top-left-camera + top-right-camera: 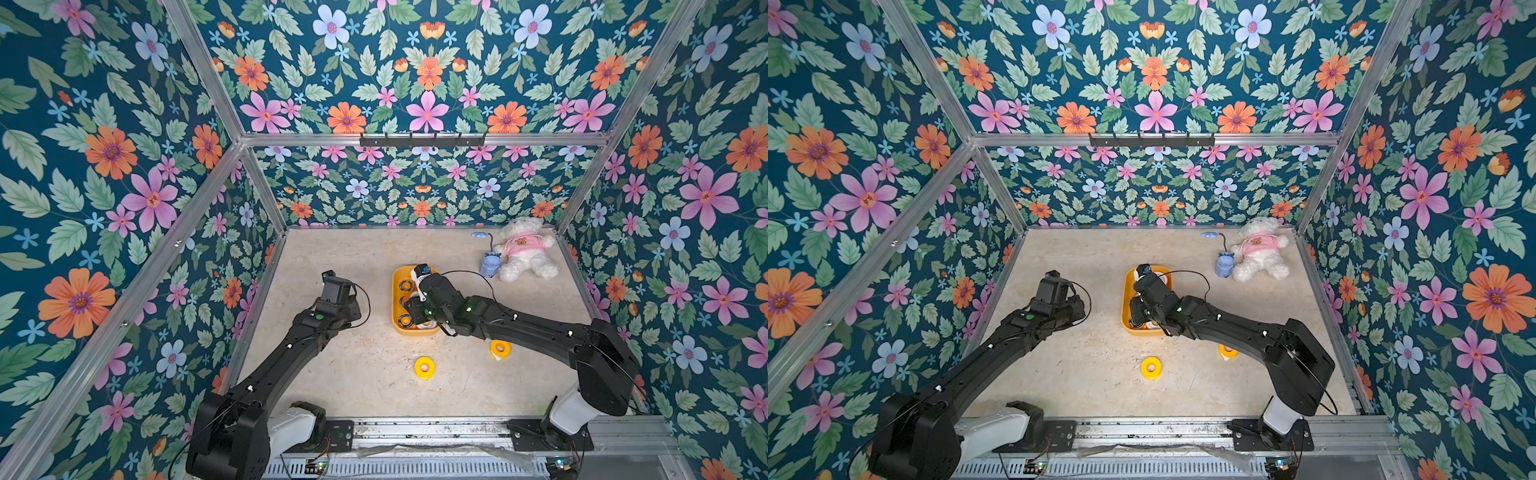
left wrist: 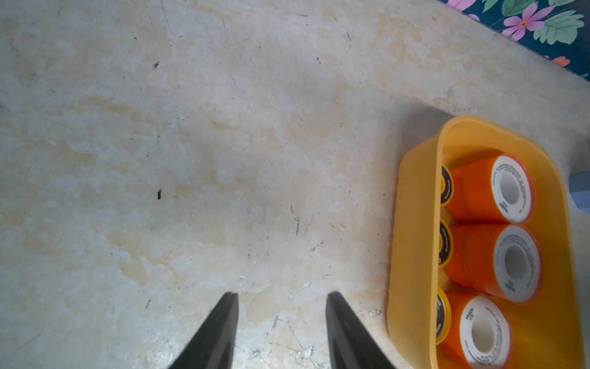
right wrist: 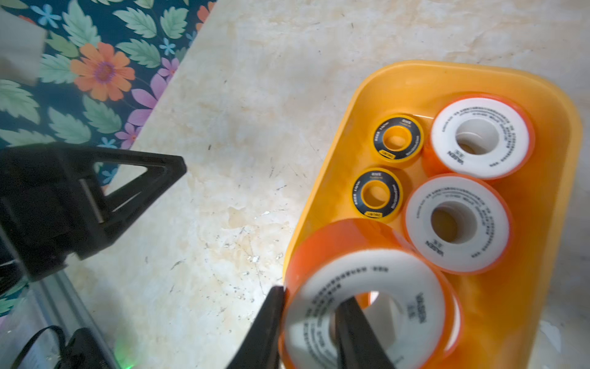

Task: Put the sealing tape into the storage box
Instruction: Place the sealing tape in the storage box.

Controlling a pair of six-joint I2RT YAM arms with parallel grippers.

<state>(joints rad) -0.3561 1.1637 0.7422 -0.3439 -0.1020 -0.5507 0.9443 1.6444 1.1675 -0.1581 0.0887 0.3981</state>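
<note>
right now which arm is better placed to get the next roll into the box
Right. The right gripper holds a white-faced roll over the storage box; the left gripper is open and empty over the table.

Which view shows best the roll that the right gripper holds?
The right wrist view: the roll fills the foreground, the right gripper pinching its wall above the box. In both top views the arm hides it. The left wrist view leaves it unclear.

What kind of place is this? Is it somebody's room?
Probably not a home. It looks like a robot test booth: the left arm and the right arm are fixed to a metal rail, and flowered panels hang on an aluminium frame around a small table.
</note>
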